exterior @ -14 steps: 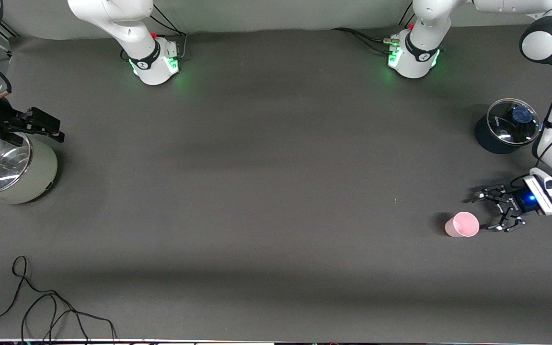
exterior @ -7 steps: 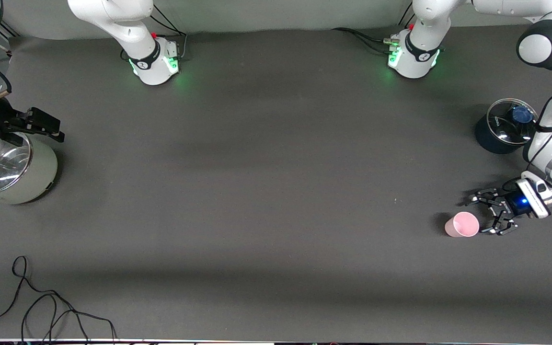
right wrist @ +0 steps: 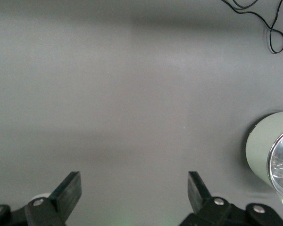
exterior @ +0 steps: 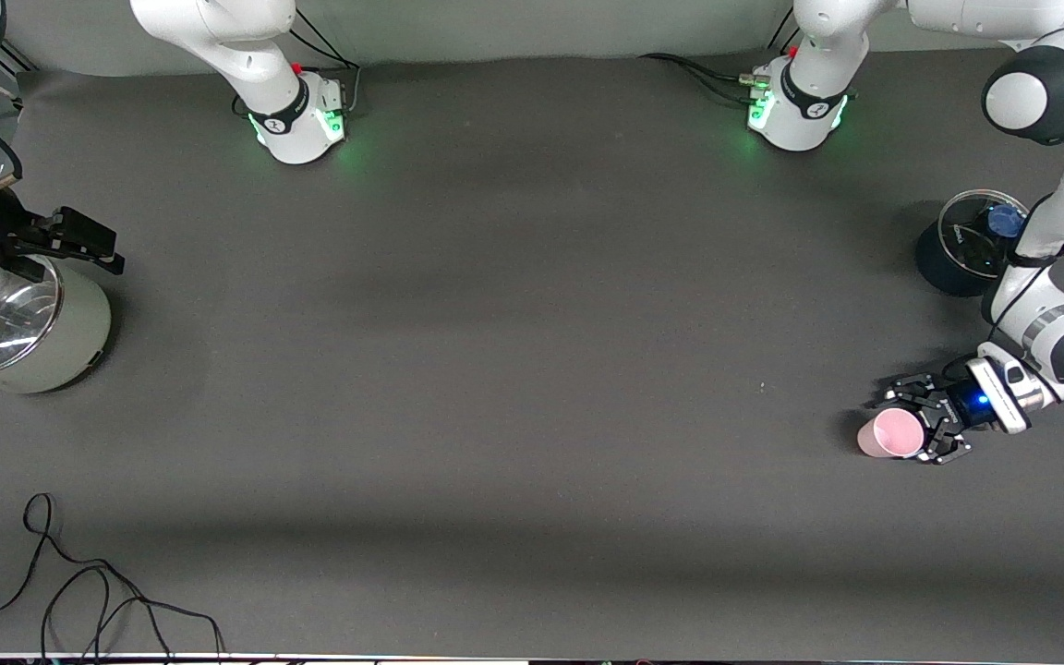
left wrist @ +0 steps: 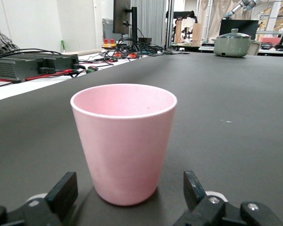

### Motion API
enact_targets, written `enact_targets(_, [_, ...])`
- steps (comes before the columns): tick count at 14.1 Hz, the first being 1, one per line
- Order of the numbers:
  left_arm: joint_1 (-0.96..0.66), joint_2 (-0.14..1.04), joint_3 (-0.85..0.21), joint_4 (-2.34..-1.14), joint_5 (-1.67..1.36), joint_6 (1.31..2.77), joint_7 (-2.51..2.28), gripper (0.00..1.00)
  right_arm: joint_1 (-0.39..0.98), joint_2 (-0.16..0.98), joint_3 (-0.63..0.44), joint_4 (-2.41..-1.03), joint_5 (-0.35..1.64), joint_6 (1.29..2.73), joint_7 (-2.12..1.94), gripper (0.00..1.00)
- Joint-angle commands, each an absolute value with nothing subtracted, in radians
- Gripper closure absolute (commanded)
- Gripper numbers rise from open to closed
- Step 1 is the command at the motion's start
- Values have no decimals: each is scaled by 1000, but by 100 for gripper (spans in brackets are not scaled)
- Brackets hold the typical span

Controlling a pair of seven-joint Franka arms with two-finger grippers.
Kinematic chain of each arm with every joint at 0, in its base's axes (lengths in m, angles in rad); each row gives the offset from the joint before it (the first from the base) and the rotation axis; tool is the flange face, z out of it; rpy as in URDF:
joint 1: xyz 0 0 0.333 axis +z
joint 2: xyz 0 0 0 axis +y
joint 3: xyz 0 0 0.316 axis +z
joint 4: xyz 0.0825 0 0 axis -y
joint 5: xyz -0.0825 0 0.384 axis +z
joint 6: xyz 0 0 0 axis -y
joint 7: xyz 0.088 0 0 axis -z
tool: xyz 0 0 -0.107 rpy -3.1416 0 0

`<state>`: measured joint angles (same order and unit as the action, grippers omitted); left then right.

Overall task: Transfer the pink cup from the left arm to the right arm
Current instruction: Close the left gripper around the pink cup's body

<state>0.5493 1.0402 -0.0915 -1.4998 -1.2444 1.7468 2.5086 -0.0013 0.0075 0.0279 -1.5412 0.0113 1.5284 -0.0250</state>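
While I watch the front view, the pink cup [exterior: 894, 433] stands upright on the dark surface [exterior: 513, 369] in the lower right of the frame, toward the left arm's end. My left gripper [exterior: 922, 423] sits low at the cup with its jaws spread wide on either side of it; in the left wrist view the cup [left wrist: 124, 141] fills the middle of the frame between the two fingertips [left wrist: 62, 194], and I see a gap on each side, so nothing is clamped. Higher in the front view, near the right edge, a dark pot with a glass lid [exterior: 969, 243] stands partly hidden by the left arm. My right gripper [exterior: 79, 242] waits at the left edge of the frame, over the surface just above a pale green pot [exterior: 42, 337] with a shiny lid. From the right wrist view its jaws are wide apart with only bare surface between the fingertips [right wrist: 70, 188], and the green pot [right wrist: 264, 148] shows at the frame's right edge. A black cable [exterior: 89, 591] lies looped in the lower left corner of the front view.
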Motion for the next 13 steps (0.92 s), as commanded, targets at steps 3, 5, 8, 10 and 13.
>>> enact_targets(3, [543, 1034, -110, -1526, -1273, 1782, 2531, 1, 2, 12, 23, -1525, 11, 1514, -34, 0])
enact_targets(5, [545, 1032, -114, -1526, -1275, 1782, 2531, 9, 2, 12, 23, -1525, 11, 1514, -34, 0])
enact_targets(8, [546, 1029, -114, -1528, -1275, 1779, 2528, 36, 2, 12, 21, -1525, 11, 1514, -34, 0])
enact_targets(10, [548, 1023, -114, -1528, -1273, 1775, 2519, 44, 2, 12, 21, -1525, 11, 1514, -34, 0])
enact_targets(13, [548, 994, -114, -1531, -1263, 1764, 2452, 46, 2, 12, 21, -1525, 11, 1514, -34, 0])
